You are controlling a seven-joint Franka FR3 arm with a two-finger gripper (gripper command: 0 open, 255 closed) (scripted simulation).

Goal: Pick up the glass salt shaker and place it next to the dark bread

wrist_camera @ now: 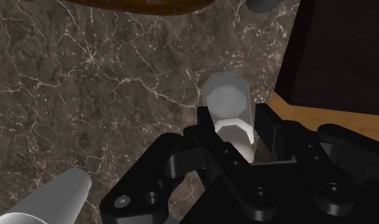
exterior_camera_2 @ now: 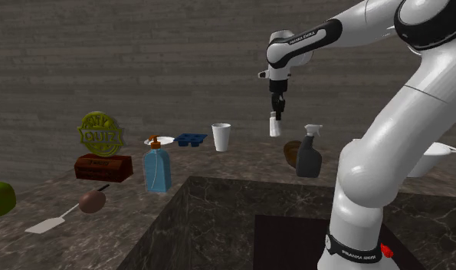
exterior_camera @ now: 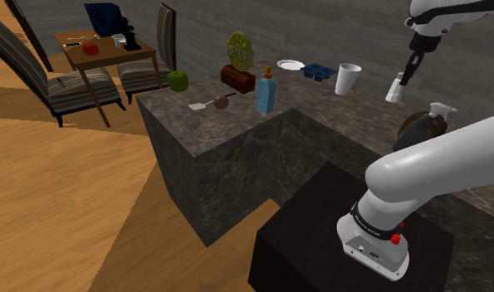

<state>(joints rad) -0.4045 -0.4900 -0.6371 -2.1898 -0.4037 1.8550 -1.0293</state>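
My gripper (exterior_camera: 402, 80) is shut on a small pale salt shaker (exterior_camera: 394, 89), which hangs upright from the fingertips, well above the dark marble counter (exterior_camera: 336, 116). In the second exterior view the gripper (exterior_camera_2: 274, 115) holds the shaker (exterior_camera_2: 274, 127) in the air between the white cup and the spray bottle. The wrist view has both fingers (wrist_camera: 206, 124) clasping the shaker (wrist_camera: 227, 102) at its sides. The dark brown bread lies towards the shoulder view's right, by the spray bottle.
On the counter stand a white cup (exterior_camera: 347, 79), a blue tray (exterior_camera: 318, 71), a white plate (exterior_camera: 291, 65), a blue soap bottle (exterior_camera: 266, 93), a green apple (exterior_camera: 178, 80), and a spatula with a brown ball (exterior_camera: 221, 102). A spray bottle (exterior_camera: 440, 114) and the dark brown bread (exterior_camera_2: 293, 152) sit below the gripper.
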